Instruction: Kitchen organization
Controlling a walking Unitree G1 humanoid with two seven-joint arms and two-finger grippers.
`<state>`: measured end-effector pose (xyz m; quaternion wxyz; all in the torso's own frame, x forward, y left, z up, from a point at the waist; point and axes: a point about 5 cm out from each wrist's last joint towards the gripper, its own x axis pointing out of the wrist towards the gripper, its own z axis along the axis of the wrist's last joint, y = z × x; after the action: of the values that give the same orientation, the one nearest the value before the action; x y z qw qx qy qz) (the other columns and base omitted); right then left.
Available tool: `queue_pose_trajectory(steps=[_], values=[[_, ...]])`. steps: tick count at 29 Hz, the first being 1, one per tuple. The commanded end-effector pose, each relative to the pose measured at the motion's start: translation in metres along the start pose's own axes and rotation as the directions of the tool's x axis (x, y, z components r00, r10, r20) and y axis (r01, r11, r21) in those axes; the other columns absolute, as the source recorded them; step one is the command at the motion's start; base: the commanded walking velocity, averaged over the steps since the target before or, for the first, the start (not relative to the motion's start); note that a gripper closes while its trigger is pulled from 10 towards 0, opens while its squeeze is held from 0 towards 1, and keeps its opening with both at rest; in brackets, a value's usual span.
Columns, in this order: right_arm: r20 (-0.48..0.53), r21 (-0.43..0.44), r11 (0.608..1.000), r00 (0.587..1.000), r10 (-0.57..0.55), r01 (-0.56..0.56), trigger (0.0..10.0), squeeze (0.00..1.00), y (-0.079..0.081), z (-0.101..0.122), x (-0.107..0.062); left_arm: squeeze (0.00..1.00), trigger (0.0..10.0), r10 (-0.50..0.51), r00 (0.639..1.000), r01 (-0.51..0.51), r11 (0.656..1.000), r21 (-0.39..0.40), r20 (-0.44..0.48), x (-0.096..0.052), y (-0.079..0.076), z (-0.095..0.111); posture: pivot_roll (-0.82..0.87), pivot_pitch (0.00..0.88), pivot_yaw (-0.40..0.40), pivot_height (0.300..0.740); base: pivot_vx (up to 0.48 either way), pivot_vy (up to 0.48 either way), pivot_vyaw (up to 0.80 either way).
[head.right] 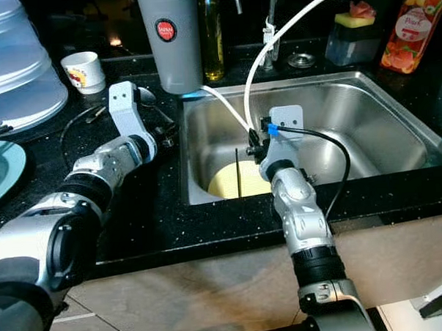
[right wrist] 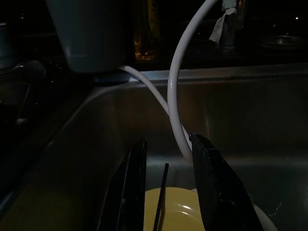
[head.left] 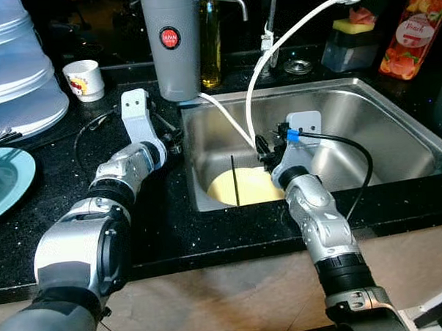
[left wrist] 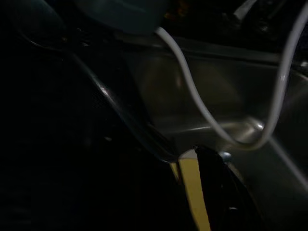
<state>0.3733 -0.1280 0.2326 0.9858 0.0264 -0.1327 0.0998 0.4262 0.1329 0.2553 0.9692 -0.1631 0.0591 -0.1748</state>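
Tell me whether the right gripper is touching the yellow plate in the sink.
No. In the right wrist view the right gripper is open over the yellow plate, which lies lower, down in the sink.

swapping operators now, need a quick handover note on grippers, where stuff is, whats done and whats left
Right gripper: open, above the sink, fingers higher than a thin black stick over the yellow plate, beside the white hose.
Left gripper: on the counter at the sink's left rim, holding nothing visible.
Done: nothing lifted yet.
Left: get the plate out and put away.
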Motion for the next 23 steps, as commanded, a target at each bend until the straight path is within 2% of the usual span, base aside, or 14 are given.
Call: queue_pose_trajectory(steps=[1,4,7,8,10,11,14,15,16,19,20,21,22,23], values=[[-0.097,0.014,1.000,0.995,-0.023,0.025,10.0,0.00,-0.005,-0.023,-0.007,0.00,10.0,-0.038,0.998,0.037,0.999,-0.024,-0.050,0.003,-0.008,-0.009,-0.04,0.213,0.068,0.740,0.000,0.000,0.00],[-0.098,0.013,1.000,0.995,-0.025,0.026,10.0,0.00,-0.005,-0.023,-0.007,0.00,10.0,-0.068,0.996,0.066,0.998,-0.022,-0.061,0.004,-0.012,-0.010,-0.04,0.212,0.067,0.740,0.000,0.000,0.00],[-0.098,0.016,0.999,0.995,-0.032,0.033,10.0,0.00,-0.007,-0.022,-0.005,0.00,10.0,-0.357,0.931,0.356,0.934,-0.034,-0.074,0.005,-0.041,-0.006,-0.04,0.207,0.062,0.740,0.000,0.000,0.00],[-0.098,0.016,0.999,0.995,-0.032,0.033,10.0,0.00,-0.007,-0.022,-0.005,0.00,10.0,-0.357,0.931,0.356,0.934,-0.034,-0.074,0.005,-0.041,-0.006,-0.04,0.207,0.062,0.740,0.000,0.000,0.00],[-0.100,0.019,0.999,0.994,-0.034,0.036,10.0,0.00,-0.008,-0.022,-0.005,0.00,10.0,-0.507,0.857,0.505,0.862,-0.045,-0.097,0.003,-0.054,-0.006,-0.04,0.205,0.062,0.740,0.000,0.000,0.00],[-0.103,0.021,0.999,0.994,-0.035,0.038,10.0,0.00,-0.008,-0.022,-0.005,0.00,10.0,-0.625,0.771,0.625,0.780,-0.042,-0.122,0.000,-0.064,-0.007,-0.04,0.202,0.059,0.740,0.000,0.000,0.00],[-0.105,0.023,0.999,0.994,-0.036,0.038,10.0,0.00,-0.009,-0.023,-0.005,0.00,10.0,-0.671,0.729,0.673,0.739,-0.041,-0.132,-0.002,-0.068,-0.008,-0.04,0.201,0.059,0.740,0.000,0.000,0.00],[-0.107,0.025,0.999,0.994,-0.037,0.040,10.0,0.00,-0.009,-0.023,-0.004,0.00,10.0,-0.736,0.660,0.738,0.673,-0.050,-0.154,-0.004,-0.075,-0.011,-0.03,0.194,0.056,0.740,0.000,0.000,0.00],[-0.106,0.027,0.999,0.994,-0.037,0.040,10.0,0.00,-0.009,-0.023,-0.004,0.00,10.0,-0.739,0.651,0.747,0.664,-0.030,-0.174,-0.004,-0.076,-0.014,-0.03,0.194,0.056,0.740,0.000,0.000,0.00],[-0.100,0.030,0.999,0.994,-0.038,0.041,10.0,0.00,-0.008,-0.021,-0.003,0.00,10.0,-0.665,0.718,0.689,0.721,0.074,-0.204,0.001,-0.075,-0.019,-0.03,0.184,0.053,0.740,0.000,0.000,0.00],[-0.100,0.030,0.999,0.994,-0.038,0.041,10.0,0.00,-0.008,-0.021,-0.003,0.00,10.0,-0.665,0.718,0.689,0.721,0.074,-0.204,0.001,-0.075,-0.019,-0.03,0.184,0.053,0.740,0.000,0.000,0.00],[-0.093,0.033,0.999,0.995,-0.036,0.039,10.0,0.00,-0.008,-0.019,-0.001,0.00,10.0,-0.544,0.818,0.573,0.800,0.180,-0.186,0.006,-0.068,-0.017,-0.03,0.178,0.051,0.740,0.000,0.000,0.00],[-0.088,0.034,0.999,0.995,-0.035,0.038,10.0,0.00,-0.007,-0.018,0.000,0.00,10.0,-0.461,0.873,0.487,0.837,0.248,-0.161,0.008,-0.063,-0.015,-0.03,0.178,0.051,0.740,0.000,0.000,0.00],[-0.088,0.034,0.999,0.995,-0.035,0.038,10.0,0.00,-0.007,-0.018,0.000,0.00,10.0,-0.461,0.873,0.487,0.837,0.248,-0.161,0.008,-0.063,-0.015,-0.03,0.178,0.051,0.740,0.000,0.000,0.00]])
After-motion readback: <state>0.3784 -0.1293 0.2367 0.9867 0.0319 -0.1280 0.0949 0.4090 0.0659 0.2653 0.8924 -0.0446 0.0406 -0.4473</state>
